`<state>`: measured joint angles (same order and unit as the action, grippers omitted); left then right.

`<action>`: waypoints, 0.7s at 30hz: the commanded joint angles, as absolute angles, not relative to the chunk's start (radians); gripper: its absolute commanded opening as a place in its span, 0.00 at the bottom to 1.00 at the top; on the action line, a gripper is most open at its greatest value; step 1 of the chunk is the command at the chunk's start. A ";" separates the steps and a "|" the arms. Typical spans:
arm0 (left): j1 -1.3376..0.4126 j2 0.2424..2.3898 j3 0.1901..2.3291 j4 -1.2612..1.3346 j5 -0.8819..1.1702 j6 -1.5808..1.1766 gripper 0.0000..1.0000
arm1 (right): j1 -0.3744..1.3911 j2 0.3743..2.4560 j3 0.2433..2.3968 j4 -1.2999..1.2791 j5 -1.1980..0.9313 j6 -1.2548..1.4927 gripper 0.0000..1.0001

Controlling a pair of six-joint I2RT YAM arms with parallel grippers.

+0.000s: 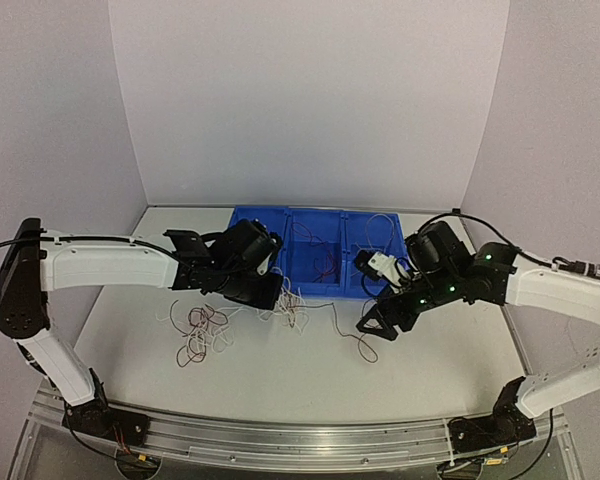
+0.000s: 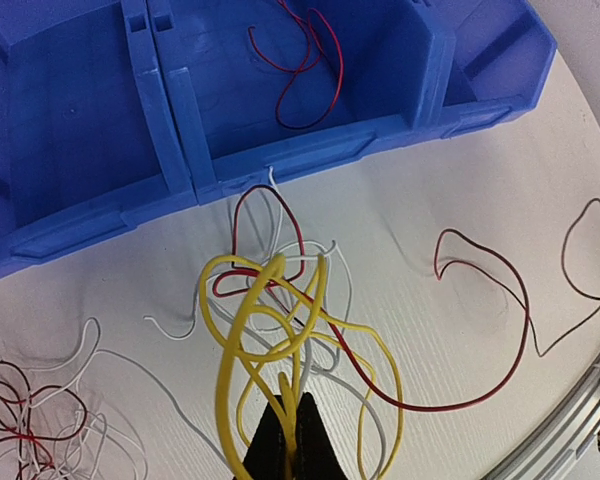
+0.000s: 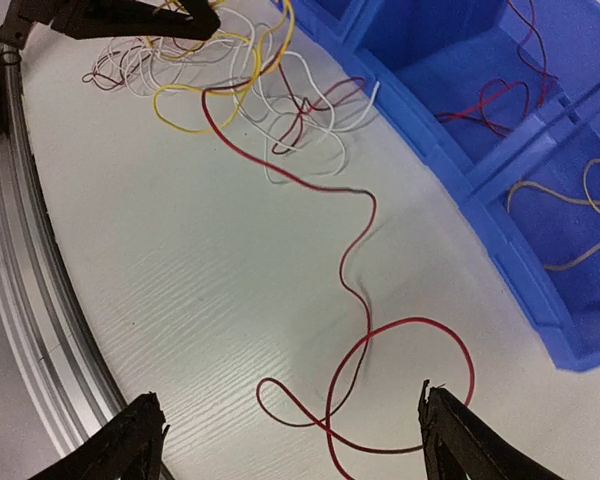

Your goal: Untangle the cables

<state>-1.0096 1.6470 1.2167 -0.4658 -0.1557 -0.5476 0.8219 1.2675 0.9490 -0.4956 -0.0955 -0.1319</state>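
A tangle of thin yellow, white and red cables (image 2: 280, 310) lies on the white table in front of the blue bins (image 2: 230, 110). My left gripper (image 2: 288, 425) is shut on a yellow cable (image 2: 230, 380) and holds its loops up over the tangle; it also shows in the top view (image 1: 270, 290). A long red cable (image 3: 365, 330) runs from the tangle and ends in loops between the fingers of my right gripper (image 3: 295, 440), which is wide open well above the table, seen from above (image 1: 375, 325). The tangle shows from above too (image 1: 290, 305).
A second clump of red and white cables (image 1: 202, 332) lies left of centre. The bins (image 1: 320, 250) hold a red cable (image 2: 300, 60) and, in the right compartment, pale brown ones (image 3: 580, 215). The table's metal rail (image 3: 20, 260) runs along the near edge.
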 commanded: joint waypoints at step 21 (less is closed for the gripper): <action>-1.013 1.586 1.185 -0.416 -0.068 -0.516 0.00 | 0.921 1.666 1.021 0.095 -0.062 -0.571 0.71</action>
